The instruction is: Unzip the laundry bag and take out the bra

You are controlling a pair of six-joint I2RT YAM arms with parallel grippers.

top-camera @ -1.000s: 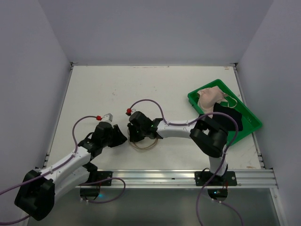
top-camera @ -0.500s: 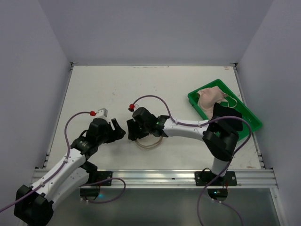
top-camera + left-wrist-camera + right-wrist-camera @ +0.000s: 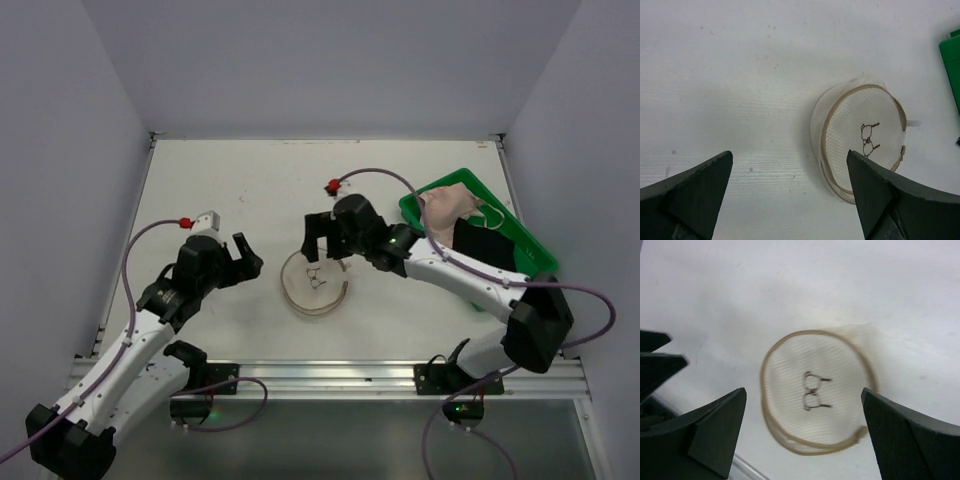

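The laundry bag (image 3: pixel 317 284) lies flat on the white table, a cream disc with a tan rim and a small bra outline on its face. Nothing holds it. My left gripper (image 3: pixel 247 258) stands open to the left of it, clear of the rim; in the left wrist view the laundry bag (image 3: pixel 860 135) shows past the right finger. My right gripper (image 3: pixel 324 254) hovers open just beyond its far edge, and in the right wrist view the laundry bag (image 3: pixel 815 390) sits between the spread fingers, below them. The pink-beige bra (image 3: pixel 447 205) rests in the green tray (image 3: pixel 412 214).
The green tray stands at the right of the table, with a dark cloth (image 3: pixel 482 247) in it beside the bra. Its corner (image 3: pixel 951 65) shows at the right edge of the left wrist view. A metal rail (image 3: pixel 330 375) runs along the near table edge.
Both grippers have opened and drawn off the bag. The left arm pulled back to the left, the right arm rose toward the far right. The bag now lies uncovered.
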